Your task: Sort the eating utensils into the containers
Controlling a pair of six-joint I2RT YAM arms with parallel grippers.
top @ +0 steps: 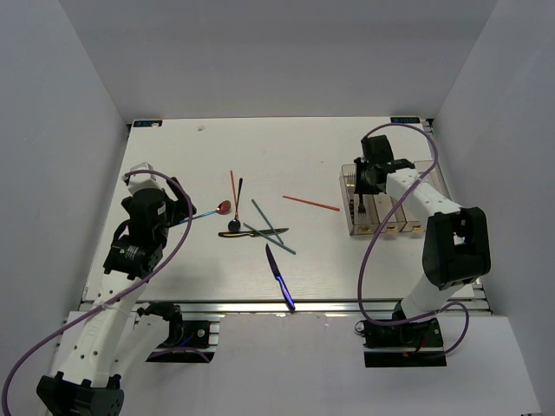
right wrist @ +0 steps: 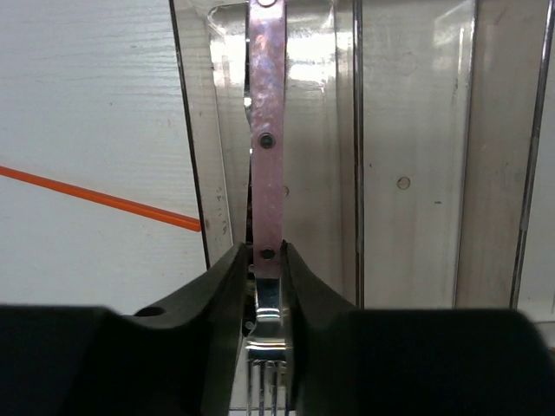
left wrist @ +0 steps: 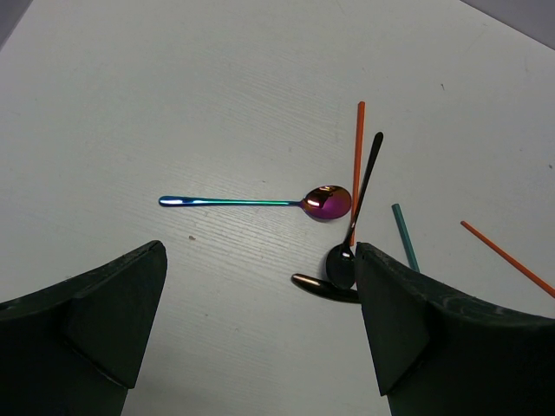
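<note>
- A blue knife (top: 279,277) lies by the surface's near edge, unsorted.
- The left hand (left wrist: 260,321) hangs wide open above the red-bowled spoon (left wrist: 260,202) toward the left edge, seemingly lining up a pick.
- The right hand (right wrist: 264,286) grips a silver fork (right wrist: 267,156) over the leftmost bin of the containers (right wrist: 408,130), apparently for release.

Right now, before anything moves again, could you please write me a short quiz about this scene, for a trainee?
1. True or false: the left pincer is open and holds nothing.
2. What does the right pincer grip? A) a black spoon B) a fork C) a red chopstick
3. Fill in: the knife lying alone, nearest the robot, is ___ in colour.

Key: 1 true; 2 B; 3 blue.
</note>
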